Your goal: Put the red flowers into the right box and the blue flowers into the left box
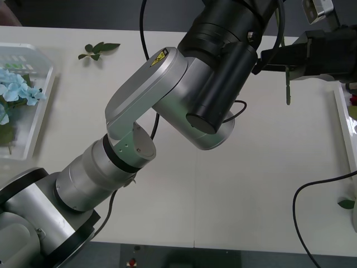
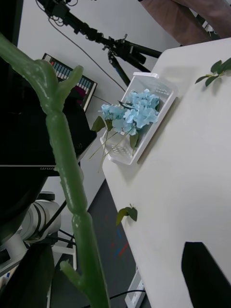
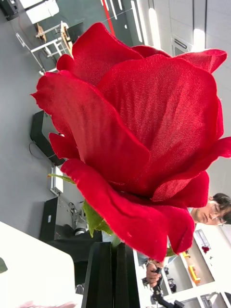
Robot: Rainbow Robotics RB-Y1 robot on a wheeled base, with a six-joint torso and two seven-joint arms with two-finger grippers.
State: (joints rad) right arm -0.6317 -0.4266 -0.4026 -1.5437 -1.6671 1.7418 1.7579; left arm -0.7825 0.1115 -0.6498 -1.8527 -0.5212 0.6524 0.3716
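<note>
A red flower (image 3: 144, 130), a large rose bloom, sits right in front of the left wrist camera. My left gripper (image 3: 115, 276) is shut on its stem just under the bloom. The lower green stem (image 1: 288, 84) hangs beside my right gripper (image 1: 279, 58), high over the table's far right. In the right wrist view that stem (image 2: 67, 183) runs between the spread black fingers, so the right gripper (image 2: 115, 250) is open around it. The blue flowers (image 1: 14, 92) lie in the left box (image 1: 44, 100) at the table's left edge. The right box (image 1: 343, 120) shows its rim at the right edge.
Loose green leaf sprigs lie at the back left (image 1: 97, 50) and near the right edge (image 1: 347, 204). A black cable (image 1: 312, 190) loops over the table's front right. My right arm crosses the middle of the table.
</note>
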